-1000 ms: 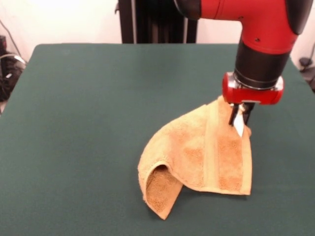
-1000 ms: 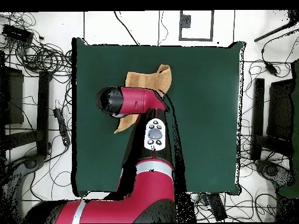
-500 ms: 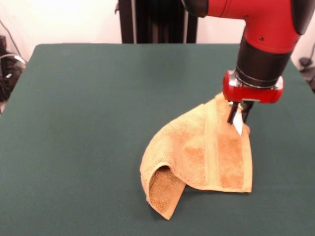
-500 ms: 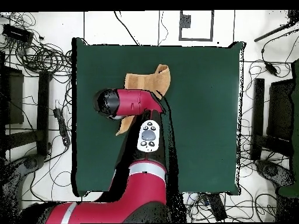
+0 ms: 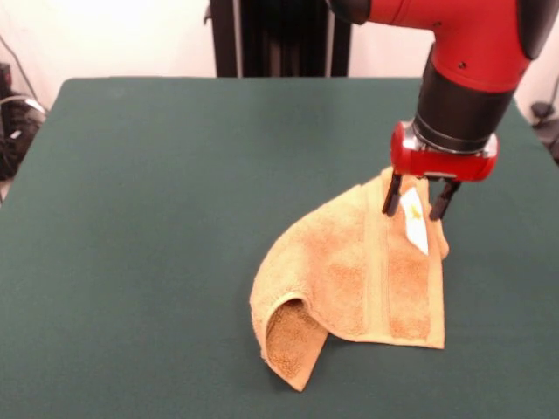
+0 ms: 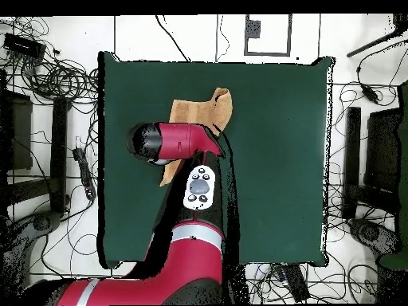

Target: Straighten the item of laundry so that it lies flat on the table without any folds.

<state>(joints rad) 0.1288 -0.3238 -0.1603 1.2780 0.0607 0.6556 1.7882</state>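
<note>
While the hand (image 5: 419,197) stands open astride the towel (image 5: 354,275) peak near the desk (image 5: 157,218) right edge, the unsupported cloth risks slumping into fresh folds, its near-left corner curled under.

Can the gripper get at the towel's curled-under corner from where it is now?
Probably yes. The gripper is open above the label end of the towel, and nothing stands between it and the curled corner on the table.

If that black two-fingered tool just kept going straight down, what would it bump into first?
Most likely the orange-tan terry towel: the open tool hangs just over its raised corner, by the small white label. Depth is uncertain.
</note>
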